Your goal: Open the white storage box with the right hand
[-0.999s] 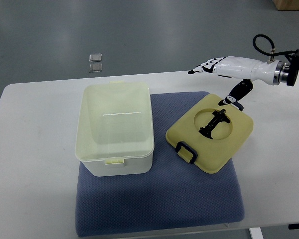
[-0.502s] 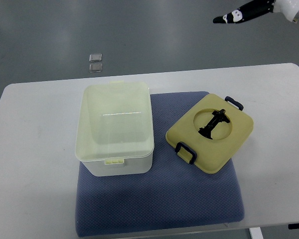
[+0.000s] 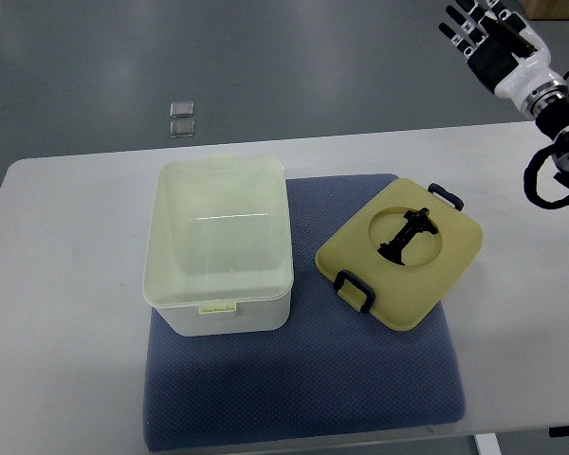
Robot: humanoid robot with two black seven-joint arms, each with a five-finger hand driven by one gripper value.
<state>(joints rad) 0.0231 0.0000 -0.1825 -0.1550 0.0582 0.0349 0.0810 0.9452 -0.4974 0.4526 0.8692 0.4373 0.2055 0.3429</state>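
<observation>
Clearly the opening step reads as done, judging from how things lie. Nearest the camera: blue mat (image 3: 303,389), textured fabric, spread on the white counter (image 3: 66,313) and running almost to its near edge.

On the mat, left: white storage box (image 3: 218,246), upright, mouth open to the camera, interior appears empty. A small latch tab shows on its near rim. No lid on it.

On the mat, right of the box and apart from it: yellow lid (image 3: 400,252), lying flat, turned at an angle, its far-right corner overhanging the mat onto the counter. Round recess in the middle with a black handle. Dark clips at two opposite sides, one near-left, one far-right.

Farther back, beyond the counter's far edge, two small clear squares (image 3: 181,118) on the grey floor. Not part of the job.

Farthest, upper right corner: right hand (image 3: 490,40), raised well clear of the counter, well apart from lid and box. Fingers spread wide, palm showing, holding nothing. Black cable looped at the wrist. Left arm does not show.

Judgement: task essentially complete; what remains is retreat to rest. Next move calls for no contact, only keeping the arm clear of the lid's overhanging corner.
</observation>
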